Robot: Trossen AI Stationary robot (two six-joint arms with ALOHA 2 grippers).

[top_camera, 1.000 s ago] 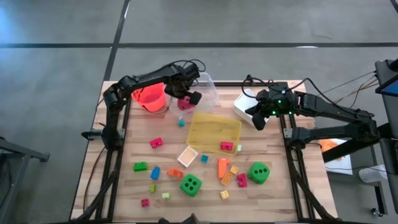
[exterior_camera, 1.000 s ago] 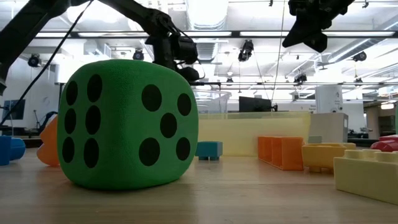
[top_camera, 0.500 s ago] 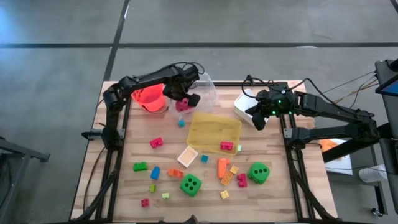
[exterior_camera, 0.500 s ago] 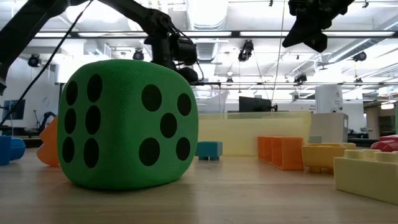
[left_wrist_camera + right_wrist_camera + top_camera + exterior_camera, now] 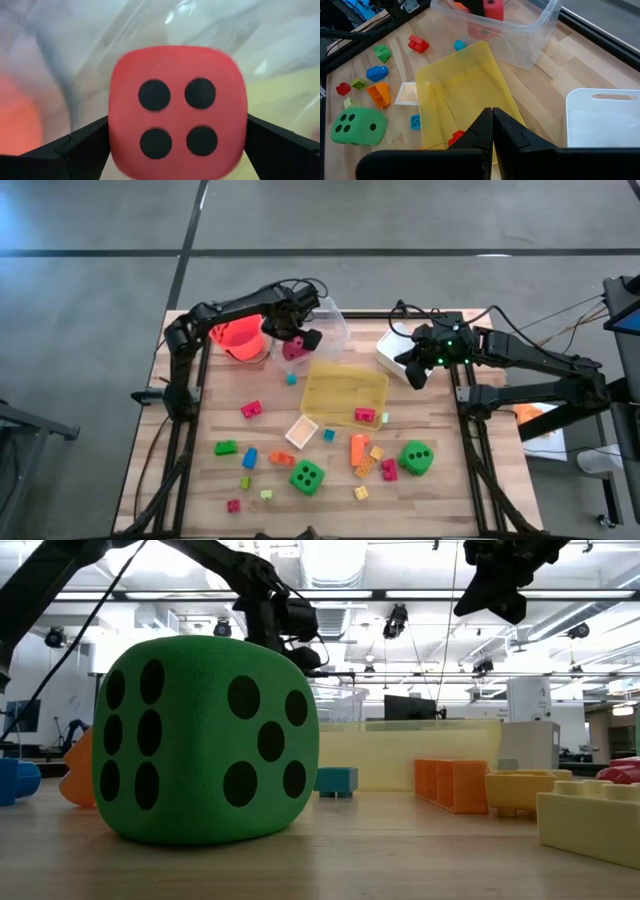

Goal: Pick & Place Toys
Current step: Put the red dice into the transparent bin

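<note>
My left gripper [image 5: 298, 343] holds a pink-red dotted die [image 5: 293, 349] at the near left corner of the clear tray [image 5: 335, 320], beside the orange bucket [image 5: 238, 338]. The left wrist view shows the die's four-dot face [image 5: 177, 110]. My right gripper [image 5: 414, 373] is shut and empty, hovering by the white tray [image 5: 392, 350]; its closed fingers show in the right wrist view [image 5: 492, 117]. Two green dice [image 5: 307, 476] [image 5: 417, 457] and several small bright blocks lie on the near half of the table. My left gripper pinches the die between its two fingers [image 5: 85, 145], one on each of two opposite side faces [image 5: 116, 135]. The four-dot face points toward the wrist. The die is lifted clear of the table, inside the clear tray.
A yellow tray [image 5: 345, 392] lies mid-table with a red block [image 5: 364, 415] in its near right corner. A small pale square tray [image 5: 301, 431] lies near it. The big green die [image 5: 205, 740] fills the low view's left.
My left gripper has hardly moved, with the die still held.
</note>
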